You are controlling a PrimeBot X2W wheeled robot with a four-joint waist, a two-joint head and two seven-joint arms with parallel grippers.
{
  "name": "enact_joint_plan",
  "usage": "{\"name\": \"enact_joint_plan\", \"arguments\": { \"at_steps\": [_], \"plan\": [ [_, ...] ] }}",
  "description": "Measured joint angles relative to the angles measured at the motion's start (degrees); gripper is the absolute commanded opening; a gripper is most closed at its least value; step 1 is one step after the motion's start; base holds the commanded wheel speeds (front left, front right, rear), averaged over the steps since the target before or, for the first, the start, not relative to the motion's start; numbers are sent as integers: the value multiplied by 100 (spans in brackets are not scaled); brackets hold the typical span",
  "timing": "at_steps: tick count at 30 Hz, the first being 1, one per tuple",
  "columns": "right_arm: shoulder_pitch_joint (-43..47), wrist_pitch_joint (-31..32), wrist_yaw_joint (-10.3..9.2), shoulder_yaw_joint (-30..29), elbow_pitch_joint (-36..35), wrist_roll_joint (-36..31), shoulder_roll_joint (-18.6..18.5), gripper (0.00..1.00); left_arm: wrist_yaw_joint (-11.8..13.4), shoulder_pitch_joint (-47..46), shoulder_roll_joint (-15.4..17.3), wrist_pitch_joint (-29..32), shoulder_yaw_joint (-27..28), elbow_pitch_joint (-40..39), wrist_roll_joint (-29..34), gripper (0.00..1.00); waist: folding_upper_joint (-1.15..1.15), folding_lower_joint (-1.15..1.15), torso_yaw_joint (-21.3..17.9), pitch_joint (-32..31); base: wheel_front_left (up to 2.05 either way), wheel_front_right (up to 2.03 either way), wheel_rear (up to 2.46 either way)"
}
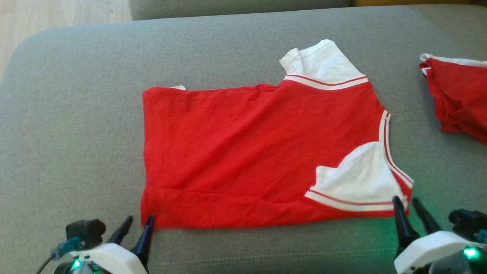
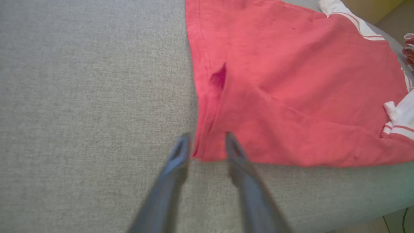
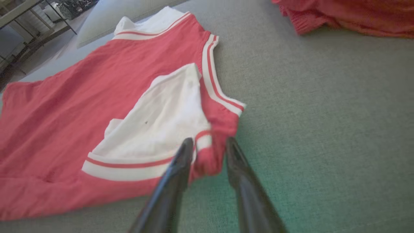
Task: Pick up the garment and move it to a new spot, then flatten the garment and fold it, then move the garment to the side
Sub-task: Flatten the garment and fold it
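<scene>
The garment (image 1: 247, 152), a red shirt with white sleeves and striped trim, lies spread nearly flat on the grey cushion (image 1: 76, 114), folded over with one white sleeve (image 1: 354, 179) on top. My left gripper (image 1: 140, 219) sits at its near left corner, fingers apart. In the left wrist view that gripper (image 2: 207, 137) straddles the red hem corner (image 2: 210, 149), which lies on the cushion. My right gripper (image 1: 405, 199) is at the near right corner, also apart. In the right wrist view a small bunched fold of red cloth (image 3: 210, 158) rests between the fingers of the gripper (image 3: 208, 142).
A second red and white garment (image 1: 460, 99) lies crumpled at the cushion's far right edge. The cushion's rounded left end drops off toward a wooden floor (image 1: 57, 15). Another grey cushion (image 1: 228, 7) runs along the back.
</scene>
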Motion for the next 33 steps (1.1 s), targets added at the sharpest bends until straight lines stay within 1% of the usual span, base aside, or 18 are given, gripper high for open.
{"name": "enact_joint_plan", "arguments": {
  "at_steps": [3,8,11,15,23,29,30,33],
  "plan": [
    [-51,-237,0,76,-103,-67,0,100,70,-12,-102,-207,14,68,3,100,0,0,-37,-35,0,0,0],
    [-242,-680,0,200,-368,-328,-8,100,231,-143,-285,-871,10,66,227,100,0,0,-80,-164,0,0,0],
    [-372,-979,0,322,-586,-492,-45,100,375,-288,-316,-1290,3,-20,508,100,0,0,-94,-245,0,0,0],
    [-488,-1079,0,419,-768,-647,-107,100,453,-487,-335,-1626,-11,-86,703,100,0,0,-108,-356,0,0,0],
    [-485,-1069,0,465,-820,-723,-135,100,479,-534,-333,-1663,-156,-65,831,100,0,0,-94,-421,0,0,0],
    [-487,-1007,0,463,-862,-720,-134,100,512,-759,-332,-1618,-172,7,832,100,0,0,-72,-286,0,0,0],
    [-488,-1007,0,460,-889,-720,-133,100,502,-875,-332,-1599,-171,46,831,100,0,0,-66,-242,0,0,0],
    [-544,-982,0,453,-979,-704,-131,100,355,-1444,-347,-1549,-171,274,733,100,0,0,-48,-54,0,0,0]
  ]
}}
